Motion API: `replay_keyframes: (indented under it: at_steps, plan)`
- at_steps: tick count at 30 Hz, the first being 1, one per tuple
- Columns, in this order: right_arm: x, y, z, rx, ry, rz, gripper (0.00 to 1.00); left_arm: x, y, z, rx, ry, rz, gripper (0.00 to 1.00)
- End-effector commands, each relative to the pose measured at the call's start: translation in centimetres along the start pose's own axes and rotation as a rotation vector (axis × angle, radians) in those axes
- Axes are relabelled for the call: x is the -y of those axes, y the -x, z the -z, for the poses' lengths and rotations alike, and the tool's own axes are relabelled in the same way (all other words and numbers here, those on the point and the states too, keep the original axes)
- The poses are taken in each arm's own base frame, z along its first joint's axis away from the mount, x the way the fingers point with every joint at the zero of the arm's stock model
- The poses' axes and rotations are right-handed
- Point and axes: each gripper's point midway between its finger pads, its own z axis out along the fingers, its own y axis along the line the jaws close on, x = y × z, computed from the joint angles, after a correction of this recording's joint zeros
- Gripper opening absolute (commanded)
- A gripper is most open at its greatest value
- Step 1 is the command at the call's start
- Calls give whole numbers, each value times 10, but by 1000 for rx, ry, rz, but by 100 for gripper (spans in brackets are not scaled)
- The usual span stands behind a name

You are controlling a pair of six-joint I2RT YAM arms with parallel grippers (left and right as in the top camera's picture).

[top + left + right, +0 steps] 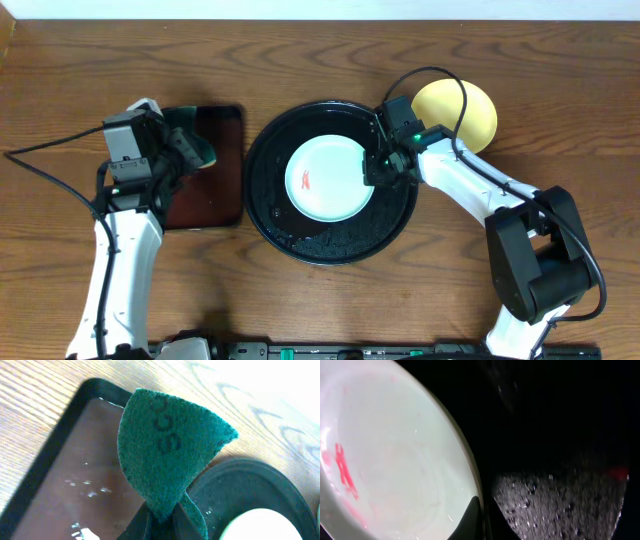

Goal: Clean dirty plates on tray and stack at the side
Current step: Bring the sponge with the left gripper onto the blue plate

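A pale mint-white plate [327, 180] with a red smear lies in the round black tray [262, 200]. My right gripper [372, 170] is shut on its right rim; the right wrist view shows one finger inside the plate [395, 460], the other outside the rim [479, 517]. A pale yellow plate [478, 110] lies on the table right of the tray. My left gripper [190, 150] is shut on a folded green scouring pad [165, 455], held over the reddish-brown rectangular tray [215, 190]. A third plate is not in view.
The black tray's floor is wet with droplets [560, 505]. The reddish-brown tray [65, 485] lies just left of the black tray [250, 485]. Cables run from both arms across the wooden table [560, 60].
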Motion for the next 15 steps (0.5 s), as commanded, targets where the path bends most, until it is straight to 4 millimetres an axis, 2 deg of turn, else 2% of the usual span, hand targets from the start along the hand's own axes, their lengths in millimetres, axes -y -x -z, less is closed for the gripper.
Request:
replay_keyframes:
  at_steps: [1,2,5,8,12,15]
  plan:
    - [-6,6,1,24,3,44,1,-9,0,-8,-11,54,-16,8]
    - [-6,6,1,27,4,45,1,-11,-4,-12,-26,61,-13,7]
    - [-6,7,1,30,-3,67,1,9,-16,-14,-92,-61,-8,8]
    - [-4,6,0,32,-20,83,1,21,-8,-13,-66,-119,-18,7]
    - [-3,4,0,24,-23,82,1,64,-15,6,-112,-332,-42,7]
    - [-4,6,-2,29,-20,81,1,87,-33,12,-166,-388,-61,8]
